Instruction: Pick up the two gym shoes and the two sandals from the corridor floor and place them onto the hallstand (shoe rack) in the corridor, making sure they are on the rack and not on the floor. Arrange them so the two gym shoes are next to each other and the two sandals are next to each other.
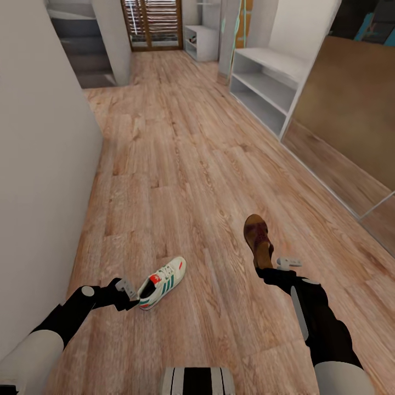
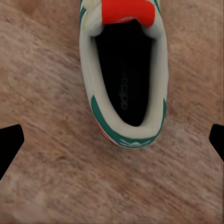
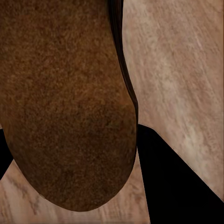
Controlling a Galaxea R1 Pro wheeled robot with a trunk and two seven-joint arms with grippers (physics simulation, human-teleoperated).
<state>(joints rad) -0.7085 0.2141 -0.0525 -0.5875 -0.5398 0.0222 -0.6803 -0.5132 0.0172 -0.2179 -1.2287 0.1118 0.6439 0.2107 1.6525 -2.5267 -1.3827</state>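
Left gripper (image 1: 133, 297), jaws spread wide, hovers at the heel of a white lace-up gym shoe (image 1: 163, 282) with green side stripes and a red tongue label, lying on the brown wood-plank corridor floor (image 1: 181, 164); neither fingertip (image 2: 10, 142) touches it. The black insole reads "adidas". Right gripper (image 1: 274, 263) is at the heel of a flat brown leather sandal (image 1: 258, 239); its jaws grip it. The light-grey hallstand (image 1: 266, 90) stands well apart, along the right wall.
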